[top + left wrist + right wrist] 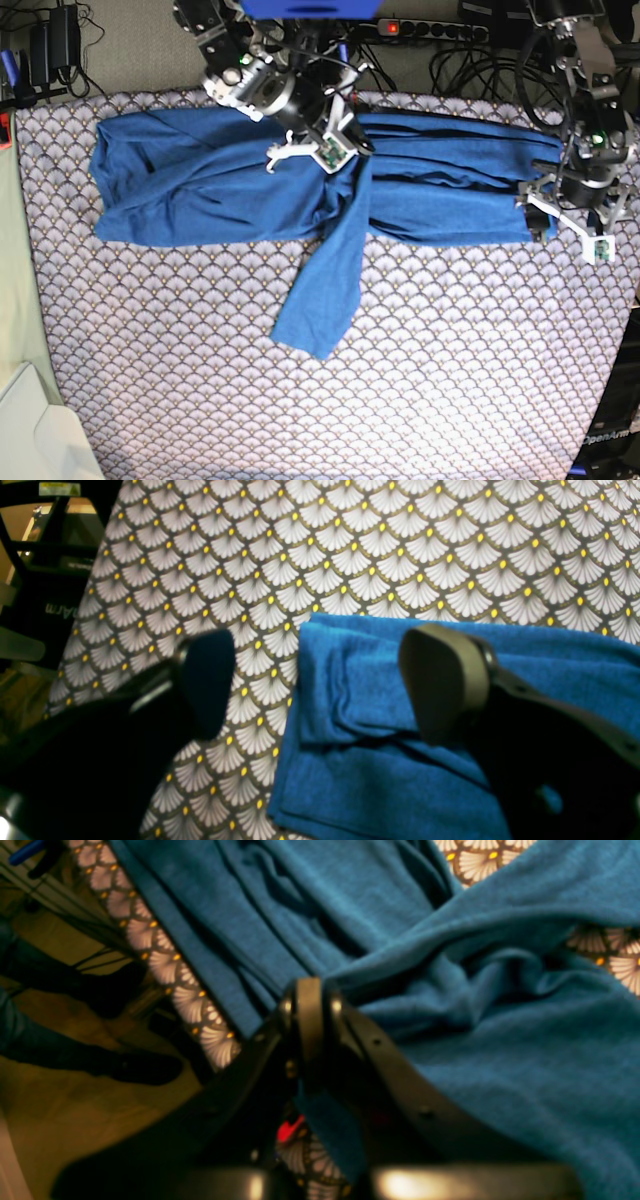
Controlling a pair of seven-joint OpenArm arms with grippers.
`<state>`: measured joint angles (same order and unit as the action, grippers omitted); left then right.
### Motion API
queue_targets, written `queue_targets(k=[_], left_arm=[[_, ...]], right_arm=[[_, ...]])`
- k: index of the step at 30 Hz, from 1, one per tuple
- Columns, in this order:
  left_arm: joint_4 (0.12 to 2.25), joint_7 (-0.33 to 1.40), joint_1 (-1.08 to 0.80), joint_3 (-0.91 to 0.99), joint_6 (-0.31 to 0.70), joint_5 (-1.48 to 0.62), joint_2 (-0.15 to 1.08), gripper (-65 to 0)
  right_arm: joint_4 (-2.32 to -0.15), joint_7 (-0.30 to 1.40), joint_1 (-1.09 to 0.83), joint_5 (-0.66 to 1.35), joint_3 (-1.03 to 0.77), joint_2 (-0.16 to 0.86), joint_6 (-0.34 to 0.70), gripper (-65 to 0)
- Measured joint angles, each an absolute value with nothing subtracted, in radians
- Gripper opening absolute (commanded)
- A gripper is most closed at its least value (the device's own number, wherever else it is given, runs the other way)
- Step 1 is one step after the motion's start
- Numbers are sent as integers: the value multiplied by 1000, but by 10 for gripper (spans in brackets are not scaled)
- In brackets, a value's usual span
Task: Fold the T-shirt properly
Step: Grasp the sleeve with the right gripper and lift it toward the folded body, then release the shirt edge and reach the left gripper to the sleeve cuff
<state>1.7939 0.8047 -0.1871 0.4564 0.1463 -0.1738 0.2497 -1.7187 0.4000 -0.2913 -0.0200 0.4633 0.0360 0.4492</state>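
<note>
The T-shirt lies as a long folded band across the upper part of the counter, one sleeve trailing toward centre, on a scallop-patterned cloth. The right wrist view alone shows the right end effector clamped on blue fabric, with floor at left. The left wrist view shows the left end effector spread wide over the shirt's folded edge.

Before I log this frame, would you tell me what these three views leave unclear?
- Right end effector, right wrist view: blurred, its own links hide where its tips meet the T-shirt.
- Left end effector, base view: too small to judge its opening.
- T-shirt's far side, base view: hidden under the right arm.
- Collar: not visible in any view.
</note>
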Motion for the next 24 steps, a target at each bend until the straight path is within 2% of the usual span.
queue_targets(k=[13,16,22,24], left_arm=[[1864,801,-187,456,146,-177,249,-120],[1882,812,-188,456,146,-177,249,-120],[1903,861,-159,434,141,-197,244,-120],[1909,858,-134,402,143,-241,245,-120]], right_arm=[[-1719,401,-290,-20,460,36,449,-641],[-1719,401,-292,-20,460,36,449,-555],[-1719,401,-311,-19,463,36,448,-292],[-1718,402,-323,-20,467,36,450,-252]])
